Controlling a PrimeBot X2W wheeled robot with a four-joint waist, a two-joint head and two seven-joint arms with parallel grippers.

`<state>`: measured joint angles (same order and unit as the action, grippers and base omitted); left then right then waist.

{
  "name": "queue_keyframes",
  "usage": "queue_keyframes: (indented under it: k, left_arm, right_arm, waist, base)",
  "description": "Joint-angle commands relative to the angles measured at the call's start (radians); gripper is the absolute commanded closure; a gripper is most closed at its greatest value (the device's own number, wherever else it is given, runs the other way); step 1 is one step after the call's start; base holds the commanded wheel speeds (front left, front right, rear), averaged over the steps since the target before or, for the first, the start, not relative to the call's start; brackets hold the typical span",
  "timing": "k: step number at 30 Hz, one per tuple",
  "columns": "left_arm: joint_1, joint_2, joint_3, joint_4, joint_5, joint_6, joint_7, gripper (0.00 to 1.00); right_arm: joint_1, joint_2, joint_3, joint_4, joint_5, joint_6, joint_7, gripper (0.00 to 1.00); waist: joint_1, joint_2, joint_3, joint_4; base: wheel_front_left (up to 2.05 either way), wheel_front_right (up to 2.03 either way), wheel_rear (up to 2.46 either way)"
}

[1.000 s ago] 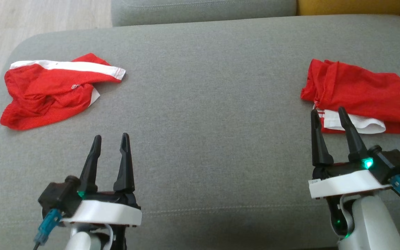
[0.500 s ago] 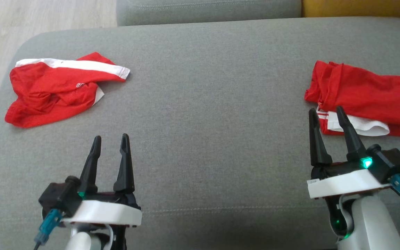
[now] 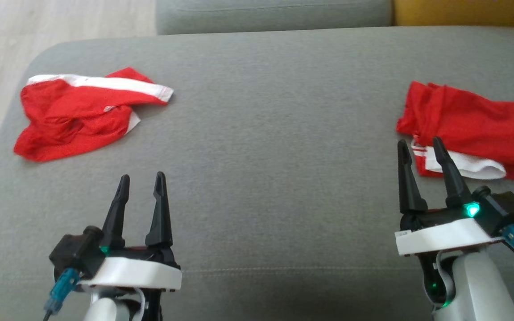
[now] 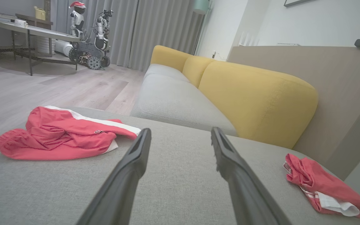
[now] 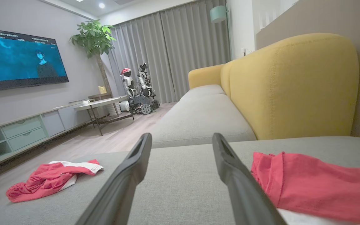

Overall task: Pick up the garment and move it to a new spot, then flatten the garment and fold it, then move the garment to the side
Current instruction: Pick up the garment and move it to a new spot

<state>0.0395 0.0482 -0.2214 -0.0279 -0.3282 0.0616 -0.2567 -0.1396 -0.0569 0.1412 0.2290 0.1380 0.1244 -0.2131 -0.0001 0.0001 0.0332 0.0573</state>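
On the grey sofa seat (image 3: 275,156), head view: the crumpled red garment (image 3: 78,116), white stripe along its far edge, lies ahead and to the left of the left gripper (image 3: 143,174), the nearer arm; the right gripper (image 3: 419,141) is well apart from it. Both claws are spread and empty.

Left wrist view: the garment's (image 4: 61,134) long axis runs crosswise to the fingers.

Right wrist view: a neater red bundle (image 5: 311,184) lies just beside that claw.

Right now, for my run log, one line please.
left gripper open, empty | right gripper open, empty | two red-and-white mesh garments on grey fabric cushion
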Motion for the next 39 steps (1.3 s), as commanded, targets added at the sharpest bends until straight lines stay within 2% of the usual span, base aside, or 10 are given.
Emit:
queue_keyframes:
  k: [1, 8, 20, 29, 39]
  left_arm:
    - [-0.031, 0.002, 0.033, -0.035, 0.006, -0.001, -0.005, 0.00]
    - [-0.031, 0.002, 0.052, -0.060, 0.005, 0.005, -0.005, 0.00]
    - [0.005, 0.002, 0.079, -0.091, 0.013, 0.002, -0.005, 0.00]
    - [0.037, 0.002, 0.102, -0.094, 0.022, 0.004, -0.005, 0.00]
    - [0.048, 0.002, 0.141, -0.098, 0.030, -0.004, -0.005, 0.00]
  right_arm:
    - [-0.009, 0.007, 0.032, -0.042, 0.011, 0.006, -0.003, 0.00]
    - [-0.016, 0.007, 0.087, -0.037, -0.003, 0.006, 0.007, 0.00]
    - [-0.010, 0.007, 0.124, -0.035, 0.013, 0.006, 0.009, 0.00]
    - [0.001, 0.007, 0.161, -0.022, 0.021, 0.006, 0.009, 0.00]
    - [0.008, 0.007, 0.170, -0.017, 0.036, 0.006, 0.002, 0.00]
  waist:
    - [0.0001, -0.0001, 0.001, 0.025]
    - [0.0001, -0.0001, 0.003, 0.131]
    - [0.0001, -0.0001, -0.014, 0.315]
    - [0.0001, -0.0001, -0.033, 0.384]
    - [0.0001, -0.0001, -0.038, 0.398]
  base:
    - [0.00, 0.00, 0.00]
    - [0.00, 0.00, 0.00]
    - [0.00, 0.00, 0.00]
    - [0.00, 0.00, 0.00]
    - [0.00, 0.00, 0.00]
